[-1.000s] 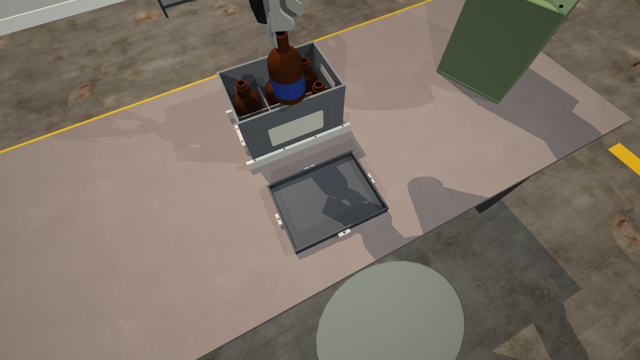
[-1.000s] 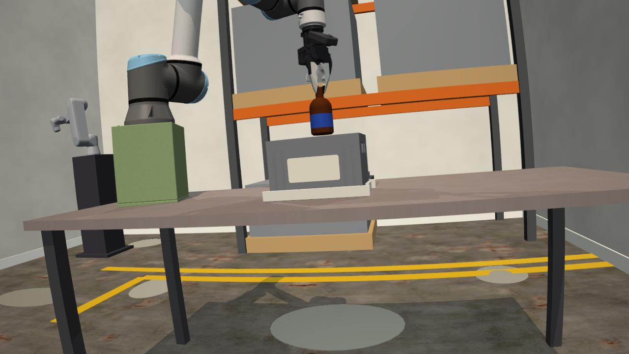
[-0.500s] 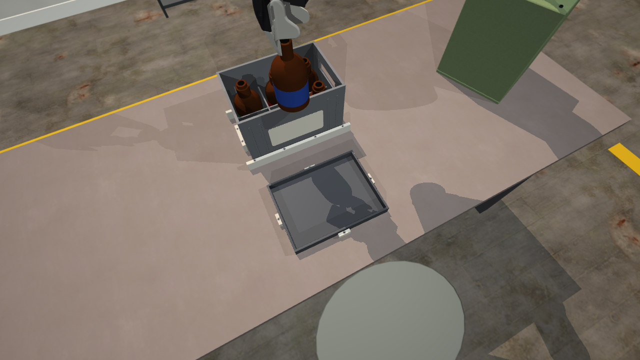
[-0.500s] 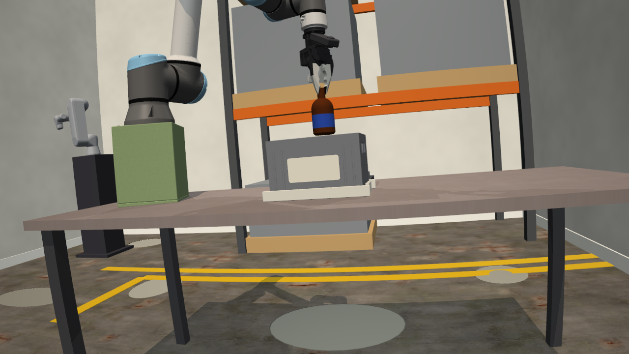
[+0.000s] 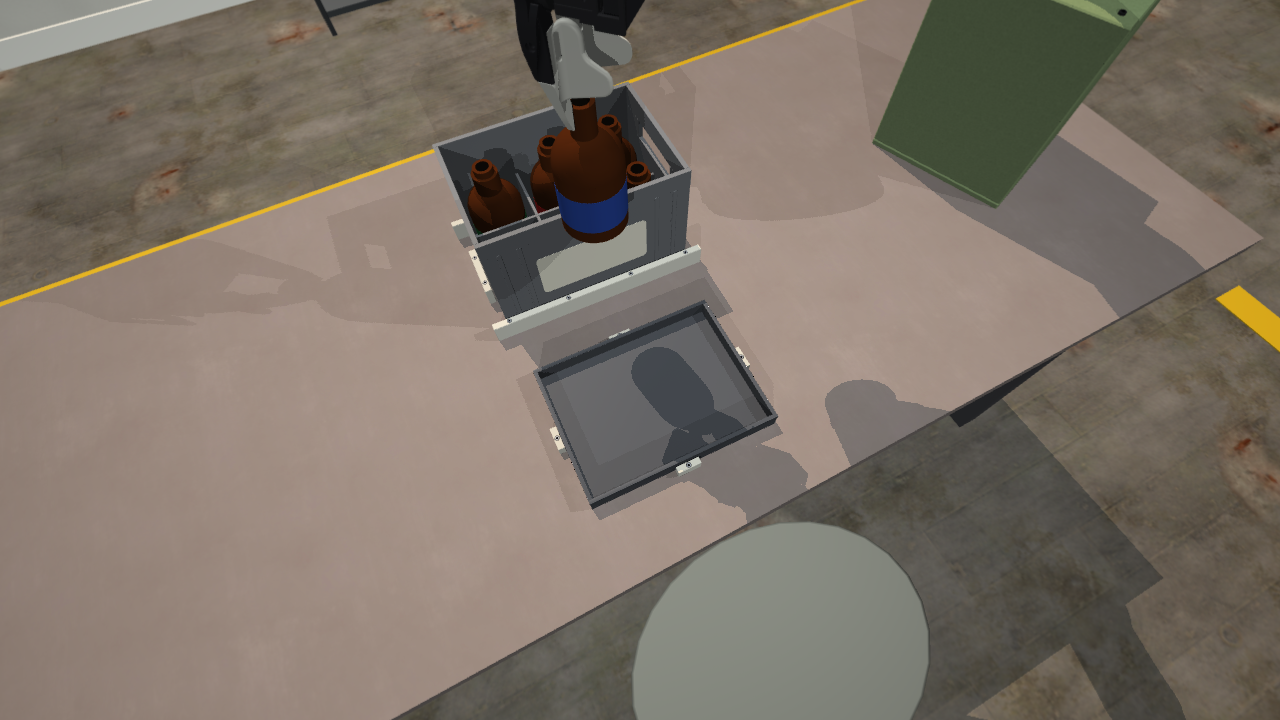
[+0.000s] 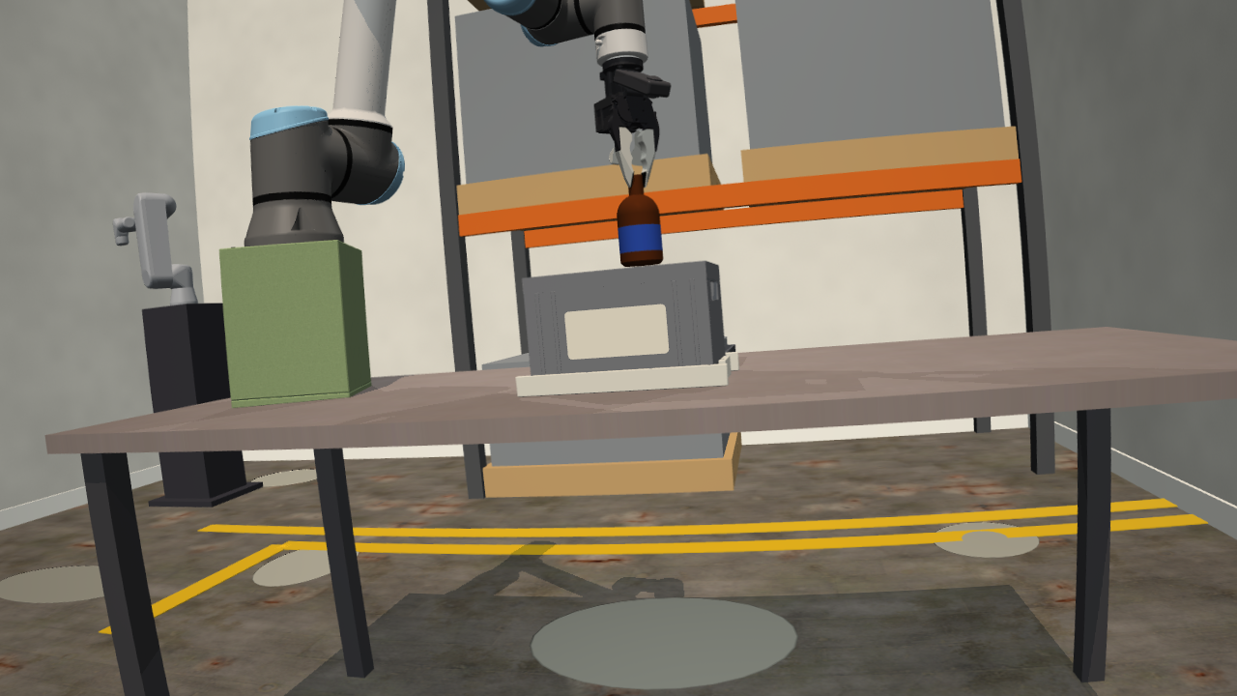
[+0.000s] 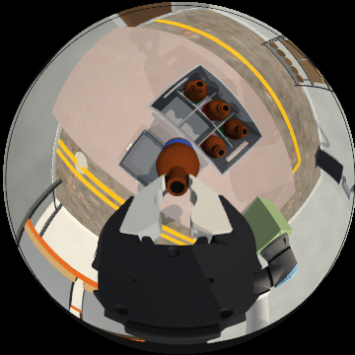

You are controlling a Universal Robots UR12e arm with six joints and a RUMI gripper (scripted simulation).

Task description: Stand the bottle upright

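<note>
My gripper (image 5: 581, 94) is shut on the neck of a brown bottle with a blue label (image 5: 588, 179). The bottle hangs upright, clear above the grey crate (image 5: 572, 201), over the crate's front edge. It also shows in the exterior view (image 6: 640, 229) and in the wrist view (image 7: 177, 165), with the fingers on either side of its neck. Several brown bottles (image 7: 217, 125) stand in the crate's compartments. The dark, empty tray (image 5: 653, 402) lies on the table just in front of the crate.
The green pedestal (image 5: 1002, 80) of the arm stands at the table's back right. The crate sits on a white base strip (image 5: 595, 291). The table's front edge runs close past the tray. Shelving (image 6: 734, 190) stands behind the table.
</note>
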